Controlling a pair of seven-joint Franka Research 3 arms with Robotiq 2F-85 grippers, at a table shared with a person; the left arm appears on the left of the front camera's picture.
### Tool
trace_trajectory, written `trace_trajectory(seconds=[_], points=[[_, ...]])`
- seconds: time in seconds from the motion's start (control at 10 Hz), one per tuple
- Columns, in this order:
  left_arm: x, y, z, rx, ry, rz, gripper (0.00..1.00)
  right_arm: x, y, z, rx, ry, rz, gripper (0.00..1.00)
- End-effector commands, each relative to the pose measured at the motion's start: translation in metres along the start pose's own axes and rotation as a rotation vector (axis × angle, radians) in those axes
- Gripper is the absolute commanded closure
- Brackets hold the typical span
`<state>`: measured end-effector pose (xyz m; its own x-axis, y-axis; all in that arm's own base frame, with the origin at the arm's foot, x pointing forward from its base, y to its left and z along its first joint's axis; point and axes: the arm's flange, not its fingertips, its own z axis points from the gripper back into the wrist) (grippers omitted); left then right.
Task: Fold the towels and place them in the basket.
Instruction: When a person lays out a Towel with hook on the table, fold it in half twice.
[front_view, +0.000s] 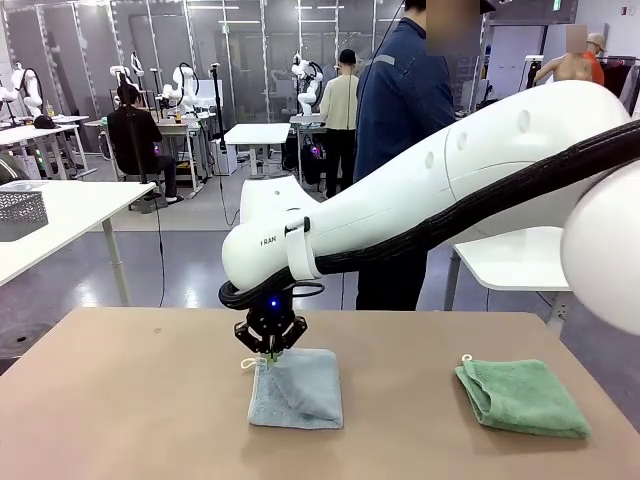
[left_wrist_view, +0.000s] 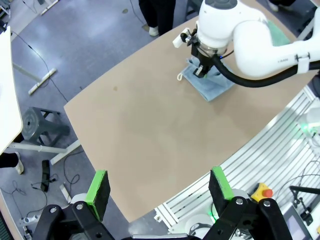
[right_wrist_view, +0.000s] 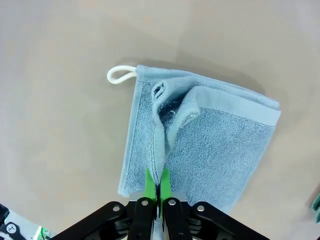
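On the bench (front_view: 140, 400) my right gripper (right_wrist_view: 157, 192) pinches a raised ridge of the blue-grey towel (front_view: 297, 390), folded at bench centre. Green towel (front_view: 525, 397) lies folded well right of it. Left gripper (left_wrist_view: 160, 192) hangs wide, empty. Risk: letting go crooked, fold springs open. Basket not spotted on bench.

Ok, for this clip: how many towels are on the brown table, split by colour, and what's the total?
Pale blue-grey towel: 1, folded, a raised fold of it pinched in the right tool.
Mint green towel: 1, folded, lying apart toward the table's right end.
Total: 2 towels.
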<state>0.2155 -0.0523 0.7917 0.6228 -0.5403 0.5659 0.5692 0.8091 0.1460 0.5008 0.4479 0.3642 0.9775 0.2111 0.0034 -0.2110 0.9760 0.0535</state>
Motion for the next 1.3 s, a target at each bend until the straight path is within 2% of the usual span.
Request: trace_trajectory(seconds=[0.0,0.1,0.2,0.3,0.4,0.7,0.8,0.9,1.2], points=[[0.000,0.000,0.000,0.004,0.001,0.002,0.00,0.003,0.003,-0.003,-0.006,0.025,0.003,0.73],[0.000,0.000,0.000,0.004,0.001,0.002,0.00,0.003,0.001,-0.004,-0.003,0.025,-0.003,0.60],[0.000,0.000,0.000,0.004,0.001,0.002,0.00,0.002,-0.001,-0.003,0.011,0.009,-0.008,0.37],[0.000,0.000,0.000,0.004,0.001,0.002,0.00,-0.001,-0.003,-0.002,0.028,0.001,-0.008,0.25],[0.000,0.000,0.000,0.004,0.001,0.002,0.00,-0.002,-0.005,0.001,0.045,-0.009,-0.020,0.01],[0.000,0.000,0.000,0.004,0.001,0.002,0.00,-0.010,-0.024,0.009,0.080,-0.038,-0.042,0.00],[0.000,0.000,0.000,0.004,0.001,0.002,0.00,-0.012,-0.032,0.007,0.064,-0.017,-0.058,0.12],[0.000,0.000,0.000,0.004,0.001,0.002,0.00,0.006,-0.007,0.010,0.049,-0.020,-0.045,0.12],[0.000,0.000,0.000,0.004,0.001,0.002,0.00,0.006,-0.007,0.010,0.049,-0.020,-0.045,0.12]])
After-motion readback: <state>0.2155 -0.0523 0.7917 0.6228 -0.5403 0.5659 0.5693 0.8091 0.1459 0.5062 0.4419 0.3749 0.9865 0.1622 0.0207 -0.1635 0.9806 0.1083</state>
